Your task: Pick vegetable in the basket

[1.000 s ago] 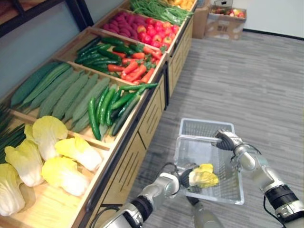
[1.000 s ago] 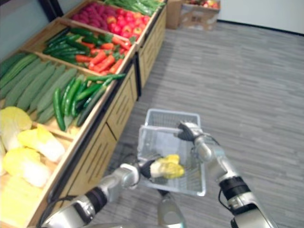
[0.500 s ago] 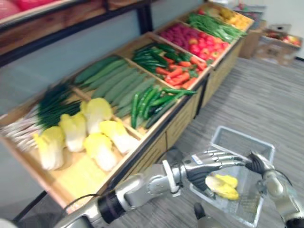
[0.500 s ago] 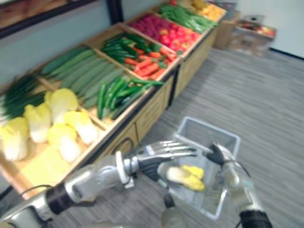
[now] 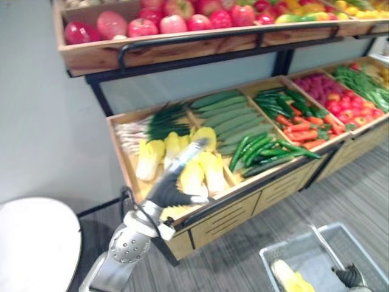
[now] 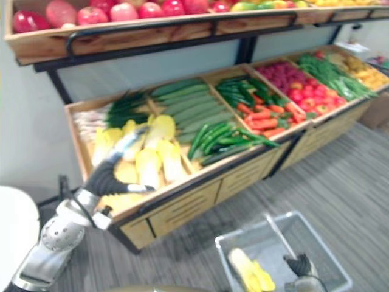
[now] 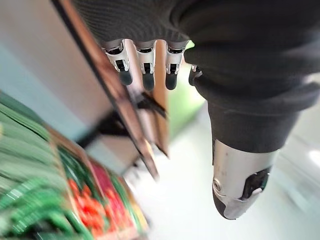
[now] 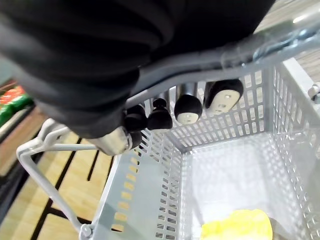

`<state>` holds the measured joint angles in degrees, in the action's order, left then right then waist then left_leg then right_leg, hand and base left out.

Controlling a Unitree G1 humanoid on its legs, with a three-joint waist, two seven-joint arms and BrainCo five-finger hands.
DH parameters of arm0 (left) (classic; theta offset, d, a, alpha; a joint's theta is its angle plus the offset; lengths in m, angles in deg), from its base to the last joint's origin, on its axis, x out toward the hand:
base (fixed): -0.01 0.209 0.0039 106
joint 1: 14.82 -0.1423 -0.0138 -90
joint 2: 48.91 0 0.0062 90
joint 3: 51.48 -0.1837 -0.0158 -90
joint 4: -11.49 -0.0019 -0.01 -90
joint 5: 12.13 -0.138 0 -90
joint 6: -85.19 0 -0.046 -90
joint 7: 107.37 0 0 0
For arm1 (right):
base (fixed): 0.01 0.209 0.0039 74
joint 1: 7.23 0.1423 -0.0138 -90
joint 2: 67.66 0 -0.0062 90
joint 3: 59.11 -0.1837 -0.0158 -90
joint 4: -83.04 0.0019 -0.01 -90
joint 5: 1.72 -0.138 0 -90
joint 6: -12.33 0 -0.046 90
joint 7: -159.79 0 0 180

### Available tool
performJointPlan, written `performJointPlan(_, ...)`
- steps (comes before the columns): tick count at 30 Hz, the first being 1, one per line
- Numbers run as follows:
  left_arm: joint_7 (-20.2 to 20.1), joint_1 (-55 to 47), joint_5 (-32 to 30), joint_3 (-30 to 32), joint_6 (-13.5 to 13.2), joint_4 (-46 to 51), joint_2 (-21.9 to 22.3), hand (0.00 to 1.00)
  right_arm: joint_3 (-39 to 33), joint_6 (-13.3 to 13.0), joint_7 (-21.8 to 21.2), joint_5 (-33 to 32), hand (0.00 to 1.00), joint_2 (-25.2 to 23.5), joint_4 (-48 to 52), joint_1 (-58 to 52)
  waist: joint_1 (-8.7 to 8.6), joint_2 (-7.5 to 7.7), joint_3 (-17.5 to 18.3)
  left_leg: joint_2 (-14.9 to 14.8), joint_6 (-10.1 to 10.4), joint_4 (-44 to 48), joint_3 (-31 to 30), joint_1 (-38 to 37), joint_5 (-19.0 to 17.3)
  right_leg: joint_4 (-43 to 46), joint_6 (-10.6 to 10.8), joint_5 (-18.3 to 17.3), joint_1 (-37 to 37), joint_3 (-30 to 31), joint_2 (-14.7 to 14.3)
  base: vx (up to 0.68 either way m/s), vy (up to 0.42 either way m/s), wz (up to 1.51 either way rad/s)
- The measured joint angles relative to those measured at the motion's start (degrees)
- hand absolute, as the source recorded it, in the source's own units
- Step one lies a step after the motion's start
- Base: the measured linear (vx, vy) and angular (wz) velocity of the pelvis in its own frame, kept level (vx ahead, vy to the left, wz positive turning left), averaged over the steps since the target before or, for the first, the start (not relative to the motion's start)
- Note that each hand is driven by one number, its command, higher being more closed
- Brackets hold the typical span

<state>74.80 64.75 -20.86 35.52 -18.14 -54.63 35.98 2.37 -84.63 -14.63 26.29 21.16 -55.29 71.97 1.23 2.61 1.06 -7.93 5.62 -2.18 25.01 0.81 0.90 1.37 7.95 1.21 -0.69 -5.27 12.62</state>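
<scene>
Left hand [image 5: 172,181] fingers released above cabbages [image 5: 214,173]; likely light, soft-leaved, grab mid-body. Right hand [image 6: 300,266] fingers clenched on basket handle [image 8: 270,46].

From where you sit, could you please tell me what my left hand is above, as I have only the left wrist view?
Observer: Your left hand, fingers straight, reaches over the pale yellow leafy cabbages in the wooden display bin; I cannot tell whether it touches one.
Operator: Thank you. Where is the basket?
Observer: The grey perforated plastic basket hangs low on your right, its handle gripped by the right hand.
Operator: Is anything in it?
Observer: One yellow cabbage lies inside.
</scene>
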Motion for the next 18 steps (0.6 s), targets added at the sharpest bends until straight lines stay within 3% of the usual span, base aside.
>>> performJointPlan(2,3.3,-3.1,-1.8,7.4,0.8,-5.6,8.7,0.00,-3.1,1.1,2.3,-1.3,1.00,-0.2,-5.3,1.2,0.63,0.55,0.0,1.0,-0.8,-3.6,-2.7,0.3,3.5,-0.3,0.5,-1.1,0.0,-2.1,-0.2,0.03,-0.059,0.54)
performJointPlan(4,6.0,-3.4,-5.0,13.6,2.3,-13.5,13.7,0.00,-5.0,1.8,3.9,-1.9,1.00,-0.3,-7.3,1.0,0.77,0.54,0.0,0.9,-1.0,-3.5,-5.0,0.8,4.1,-0.2,-0.8,-2.6,1.0,-4.8,-0.5,-0.01,-0.080,0.52)
performJointPlan(7,13.7,-3.3,-10.0,24.1,6.6,-26.1,18.9,0.00,-5.8,1.7,5.9,-3.4,1.00,-0.8,-8.7,0.4,0.52,0.43,0.3,0.5,-0.4,-3.8,-7.3,0.9,4.7,0.1,-0.8,-4.3,2.1,-7.1,-0.9,-0.04,-0.064,0.36)
performJointPlan(11,22.8,-3.3,-10.5,35.6,9.4,-39.2,21.4,0.00,-6.1,1.8,7.9,-4.4,1.00,-2.0,-8.8,-0.8,0.58,0.58,1.1,0.0,-0.1,-3.8,-8.5,-0.1,4.7,0.8,-1.5,-5.8,3.4,-8.4,-1.4,-0.03,-0.031,0.17)
performJointPlan(13,25.4,-3.0,-8.8,40.3,10.2,-45.6,21.3,0.00,-6.2,1.8,8.3,-4.6,1.00,-2.4,-8.8,-0.8,0.55,0.71,1.3,-0.1,-0.2,-3.8,-8.5,-0.1,4.7,0.7,-1.5,-5.9,3.4,-8.5,-1.4,-0.01,-0.004,0.03)
performJointPlan(15,27.0,-2.0,-4.4,46.9,10.3,-55.8,21.1,0.00,-7.1,1.8,8.3,-5.9,1.00,-2.5,-9.0,-0.7,0.50,0.87,1.4,0.0,-0.4,-3.8,-8.5,0.0,4.5,0.6,-1.5,-5.9,3.4,-8.5,-1.3,0.00,0.000,0.00)
performJointPlan(18,27.4,-2.5,3.0,50.8,11.1,-66.6,20.9,0.00,-7.2,1.8,8.8,-7.2,1.00,-2.8,-10.9,-0.5,0.24,1.41,1.6,0.1,-0.2,-3.8,-8.5,0.1,4.3,0.1,-1.2,-6.1,3.4,-8.5,-1.3,0.01,0.000,0.00)
